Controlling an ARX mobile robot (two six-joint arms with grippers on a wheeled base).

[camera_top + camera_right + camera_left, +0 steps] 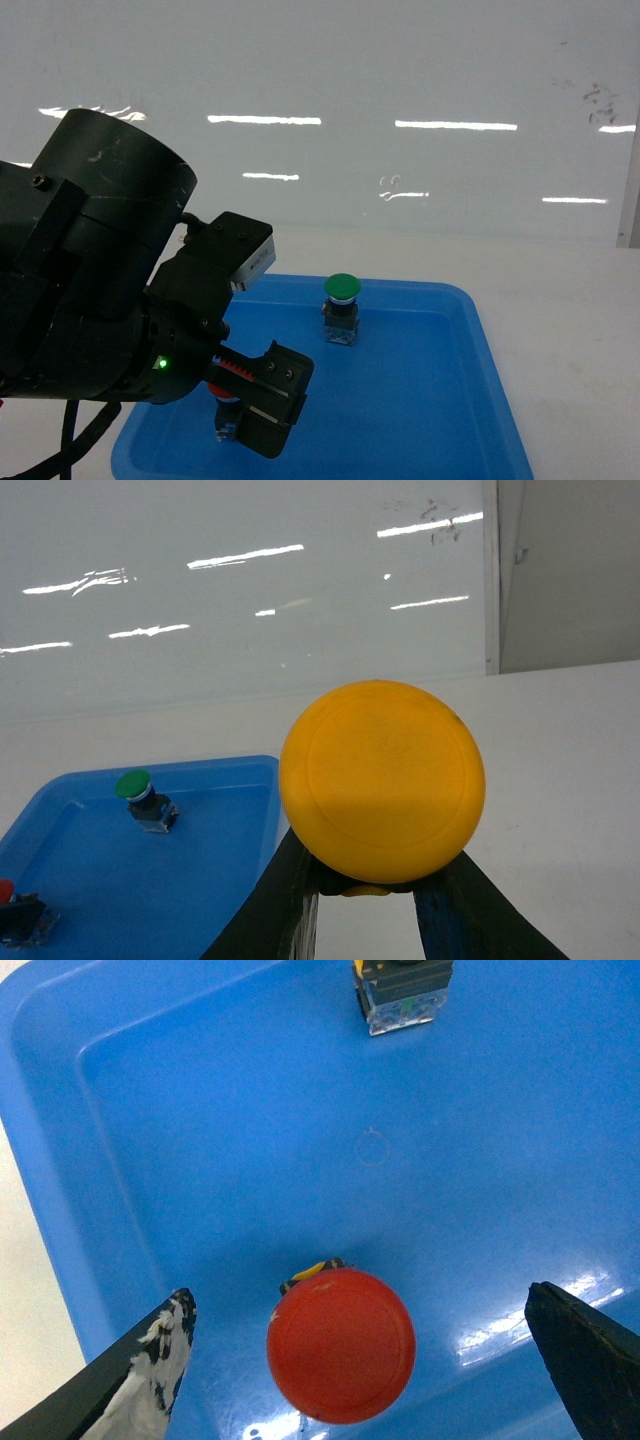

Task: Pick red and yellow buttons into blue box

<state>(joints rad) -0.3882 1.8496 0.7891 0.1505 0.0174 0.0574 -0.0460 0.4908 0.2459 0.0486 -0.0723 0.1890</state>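
Nearest the head camera, the left gripper (pixel 245 420) hangs low over the near left corner of the shallow blue plastic tray with rounded corners (pixel 480 350), its fingers (pixel 150 1375) spread wide apart with nothing between them. Directly beneath, standing on the tray floor close to that near left corner, is the round red-capped push button on its dark switch block (pixel 341 1358), centred between the two fingers but not touched by either. The right gripper (pixel 365 885) does not show in the head view; its wrist camera shows it clenched on the stem just under the round yellow-capped push button (pixel 382 780), held up off the white worktop (pixel 560 780) to the right of the tray. Farther back, toward the tray's far edge, the green-capped push button (pixel 341 308) stands upright and well apart from the red one. The large blue box is in none of the views, so its place cannot be told. The likely risk lies in the smooth domed red cap: if the fingers close on the cap rather than lower, around the block, it may squirt out or topple. The yellow button, pinched only at its narrow stem, could twist loose while carried.
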